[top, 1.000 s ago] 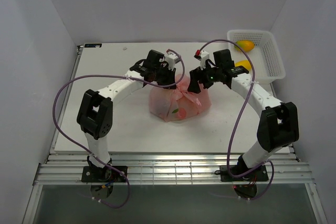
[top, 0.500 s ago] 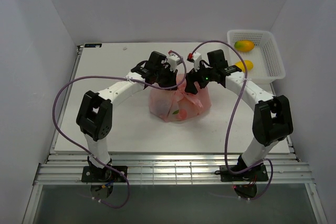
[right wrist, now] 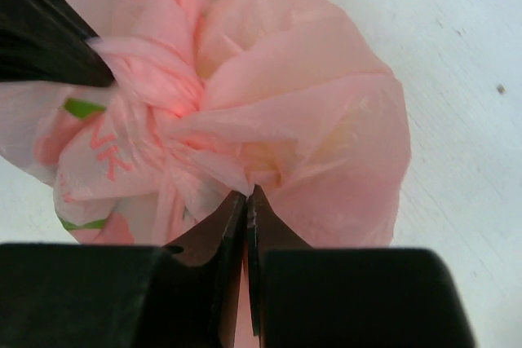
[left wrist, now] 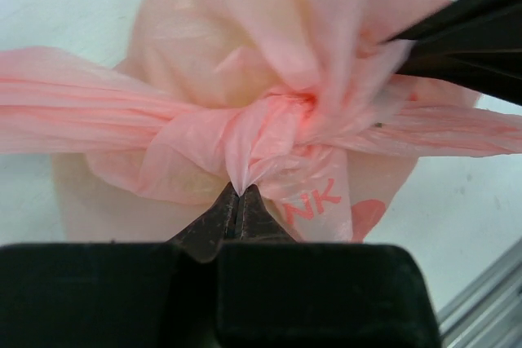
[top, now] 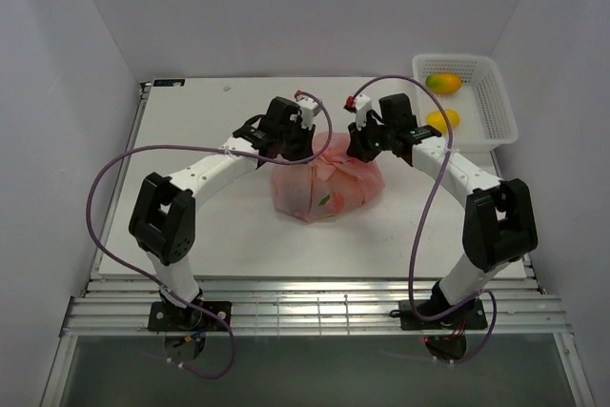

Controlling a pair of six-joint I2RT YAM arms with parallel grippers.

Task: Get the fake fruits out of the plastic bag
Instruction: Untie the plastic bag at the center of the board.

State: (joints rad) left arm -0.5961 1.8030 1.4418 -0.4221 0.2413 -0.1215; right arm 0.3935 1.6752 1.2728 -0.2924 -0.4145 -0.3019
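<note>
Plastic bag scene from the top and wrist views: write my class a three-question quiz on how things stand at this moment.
1. True or false: the plastic bag is tied shut with a knot at its top.
2. The left arm's jaws are shut on: A) a fold of the bag by the knot; B) a banana; C) nothing.
3. How many things lie in the white basket?

Key
1. True.
2. A.
3. Two: a mango and a yellow fruit.
</note>
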